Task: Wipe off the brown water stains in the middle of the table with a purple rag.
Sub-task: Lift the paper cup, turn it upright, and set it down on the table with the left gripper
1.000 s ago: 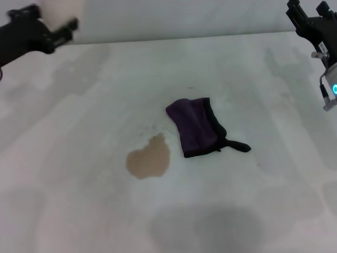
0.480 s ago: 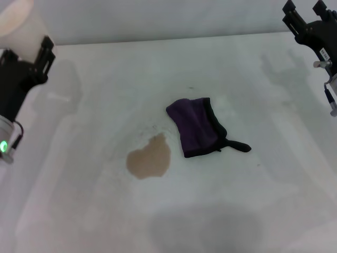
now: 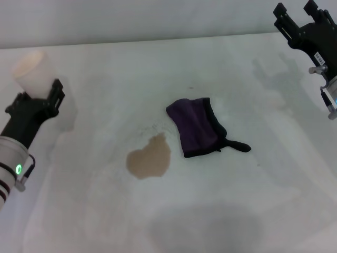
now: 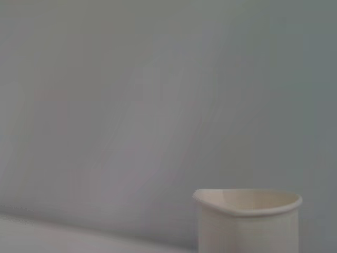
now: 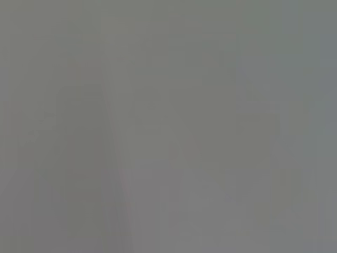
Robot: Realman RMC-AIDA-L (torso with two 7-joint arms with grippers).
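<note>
A dark purple rag (image 3: 196,126) with black edging and a loop tab lies crumpled in the middle of the white table (image 3: 105,221). Just to its left and nearer me is the brown water stain (image 3: 149,158), a tan blotch that the rag does not touch. My left gripper (image 3: 38,90) is at the table's left side, shut on a white paper cup (image 3: 31,68), whose rim also shows in the left wrist view (image 4: 247,219). My right gripper (image 3: 295,9) hangs open and empty at the far right, well away from the rag.
Faint grey smudges mark the tabletop. The table's far edge meets a plain grey wall (image 3: 158,16). The right wrist view shows only a flat grey surface.
My left arm has swung from the far left corner down and nearer along the table's left side, carrying the cup. My right gripper has drifted slightly left. Rag and stain have not moved.
</note>
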